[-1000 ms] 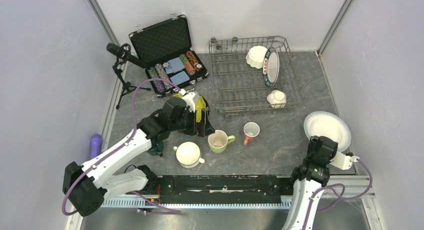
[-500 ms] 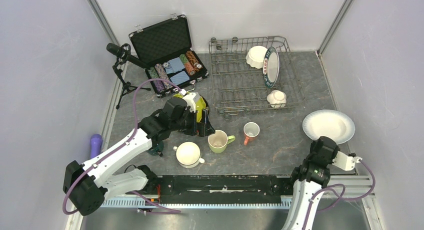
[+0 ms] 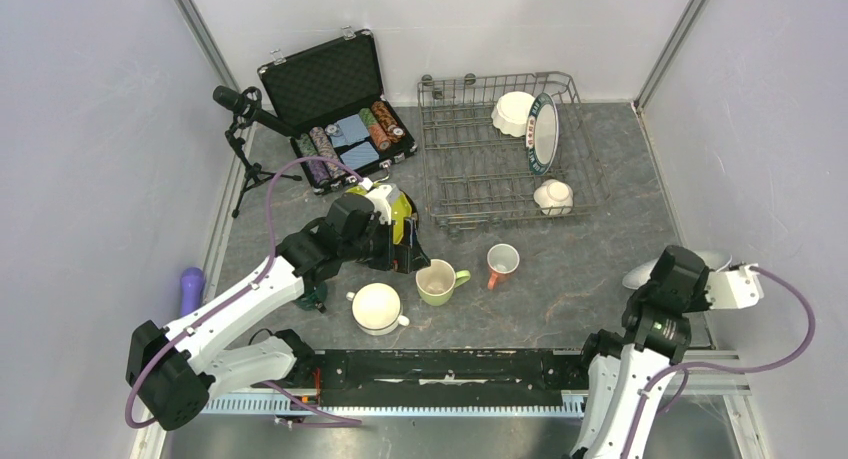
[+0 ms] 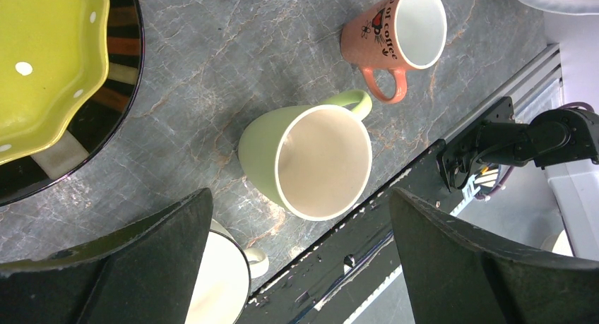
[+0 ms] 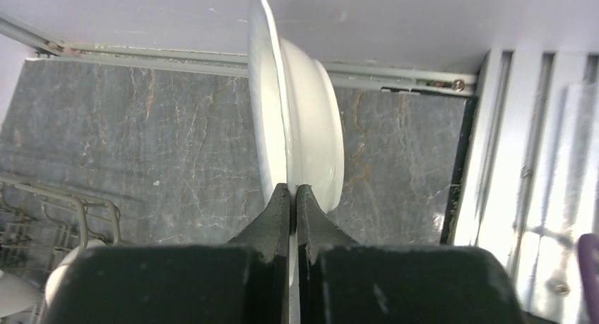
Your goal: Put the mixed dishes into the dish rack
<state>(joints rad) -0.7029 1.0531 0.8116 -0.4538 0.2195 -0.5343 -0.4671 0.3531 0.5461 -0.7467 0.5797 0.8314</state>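
The dish rack (image 3: 470, 169) stands at the far middle of the table (image 3: 580, 289), and it is only partly filled. A white bowl (image 3: 513, 112) and a teal-rimmed plate (image 3: 543, 131) stand on edge at its far right. A small white cup (image 3: 553, 196) sits near its front right corner, and the rest of the wires are bare.

The piece in hand is the white plate (image 5: 293, 119). The right tool (image 5: 293, 197) is clamped together on its rim, and the wrist view shows the plate edge-on between the fingers. It is at the right edge of the table, well apart from the rack. Whether it is clear of the table I cannot tell.

Much is left, I judge. A salmon mug (image 4: 395, 29), a light-green mug (image 4: 311, 158) and a white two-handled pot (image 3: 377, 307) wait on the table in front of the rack. A lime-green dish (image 4: 42, 63) lies on a dark plate (image 4: 106, 91) to their left. The left tool (image 4: 298, 204) hangs over the light-green mug with its fingers wide apart and holds nothing. Something dark teal (image 3: 316, 299) shows under the left arm, too hidden to name.

Farther out, a black case (image 3: 320, 79) of poker chips (image 3: 350, 139) lies open left of the rack. A microphone (image 3: 236, 101) on a small stand is beside it, and a purple object (image 3: 190, 289) lies at the left edge.

The path from plate to rack looks open, though the white cup stands on the near side where the plate would enter.
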